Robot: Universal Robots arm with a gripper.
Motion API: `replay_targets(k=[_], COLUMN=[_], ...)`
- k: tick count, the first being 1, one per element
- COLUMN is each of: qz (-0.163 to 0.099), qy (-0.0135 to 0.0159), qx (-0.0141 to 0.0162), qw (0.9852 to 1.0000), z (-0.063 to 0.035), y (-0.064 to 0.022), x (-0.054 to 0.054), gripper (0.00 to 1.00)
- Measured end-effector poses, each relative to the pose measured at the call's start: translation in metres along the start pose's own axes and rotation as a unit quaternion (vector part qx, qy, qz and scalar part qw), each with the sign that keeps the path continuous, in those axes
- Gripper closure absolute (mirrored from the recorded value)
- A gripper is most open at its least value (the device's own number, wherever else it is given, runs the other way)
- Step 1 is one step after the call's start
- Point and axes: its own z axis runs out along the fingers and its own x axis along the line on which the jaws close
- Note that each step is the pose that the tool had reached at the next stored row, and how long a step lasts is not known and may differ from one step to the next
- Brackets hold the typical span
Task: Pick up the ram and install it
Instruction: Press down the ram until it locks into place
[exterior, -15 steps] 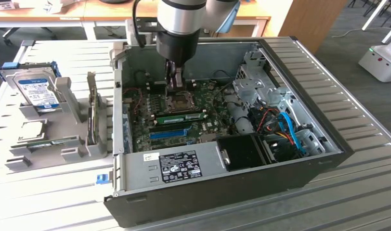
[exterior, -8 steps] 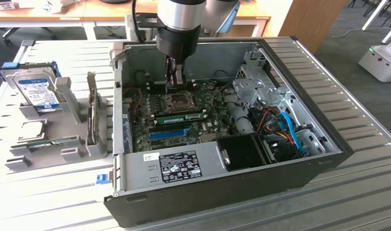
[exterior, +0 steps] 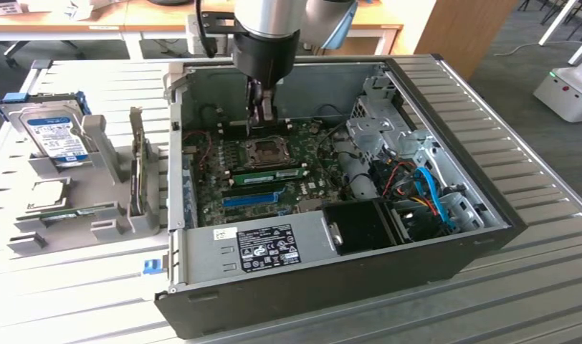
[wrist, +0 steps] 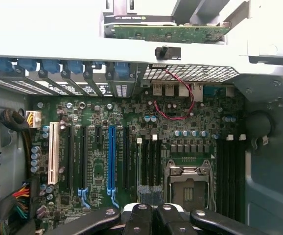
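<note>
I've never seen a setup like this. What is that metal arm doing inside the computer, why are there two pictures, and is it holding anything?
It is a robot arm with a gripper on its end, reaching down into an open computer case that lies on a slatted table. One picture comes from a camera standing off to the side. The other comes from a camera on the arm's wrist, looking down at the green motherboard, with the gripper's black fingers shut at the edge. Nothing can be seen held between them. Beside the processor socket a green memory stick, the ram, sits on the board. On the exterior view's left, a grey rack holds a blue-labelled hard drive and other spare parts.
</note>
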Motion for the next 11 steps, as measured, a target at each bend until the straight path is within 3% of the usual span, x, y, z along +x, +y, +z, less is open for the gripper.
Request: replay_targets(k=[7, 11], qz=[0.0, 0.0], qy=[0.0001, 0.0], qx=[0.0, 0.0], qw=[1.0, 1.0], z=[-0.0002, -0.0005], y=[-0.0007, -0.0067], x=[0.0, -0.0001], gripper=[0.89, 0.89])
